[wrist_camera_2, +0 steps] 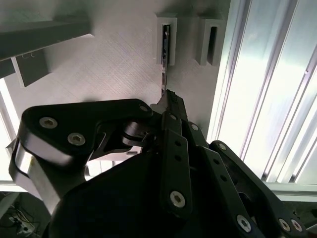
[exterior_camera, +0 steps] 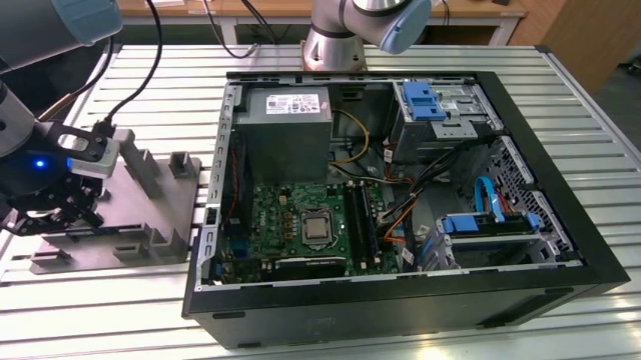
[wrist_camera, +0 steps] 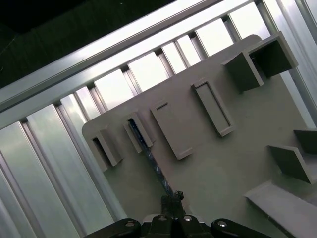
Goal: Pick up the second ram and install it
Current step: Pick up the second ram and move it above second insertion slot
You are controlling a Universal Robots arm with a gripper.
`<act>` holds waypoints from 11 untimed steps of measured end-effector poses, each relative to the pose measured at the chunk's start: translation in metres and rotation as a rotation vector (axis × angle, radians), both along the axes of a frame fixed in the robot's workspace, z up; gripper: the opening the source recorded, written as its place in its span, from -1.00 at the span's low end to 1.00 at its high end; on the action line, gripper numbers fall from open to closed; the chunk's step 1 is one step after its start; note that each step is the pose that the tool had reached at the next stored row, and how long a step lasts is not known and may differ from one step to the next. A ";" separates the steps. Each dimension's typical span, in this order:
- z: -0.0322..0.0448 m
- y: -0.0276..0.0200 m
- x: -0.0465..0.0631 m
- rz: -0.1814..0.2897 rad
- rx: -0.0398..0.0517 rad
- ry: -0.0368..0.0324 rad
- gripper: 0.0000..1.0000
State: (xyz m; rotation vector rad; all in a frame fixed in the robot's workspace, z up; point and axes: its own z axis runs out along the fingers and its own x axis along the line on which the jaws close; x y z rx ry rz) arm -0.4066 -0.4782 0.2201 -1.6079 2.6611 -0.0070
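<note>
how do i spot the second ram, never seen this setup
On the exterior view's left of the open computer case lies a grey fixture plate, with the gripper over it. The second ram is the thin dark blue-green strip standing on edge in a small slot holder, clamped by the gripper; its neighbours are plain grey blocks.
</note>
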 end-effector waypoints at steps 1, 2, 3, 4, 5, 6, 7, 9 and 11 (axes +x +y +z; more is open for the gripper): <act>0.0000 0.0000 0.000 0.007 0.0000 0.0000 -0.79; 0.0000 0.0000 0.000 0.013 0.0000 0.0000 -0.79; 0.0000 0.0000 0.000 0.020 0.0000 0.0000 -0.79; 0.0000 0.0000 0.000 0.027 0.0000 0.0000 -0.79; 0.0000 0.0000 0.000 0.034 0.0000 0.0000 -0.79; 0.0000 0.0000 0.000 0.041 0.0000 0.0000 -0.79; 0.0000 0.0000 0.000 0.048 0.0000 0.0000 -0.79; 0.0000 0.0000 0.000 0.061 0.0000 -0.0001 -0.79; 0.0000 0.0000 0.000 0.075 0.0000 0.0000 -0.79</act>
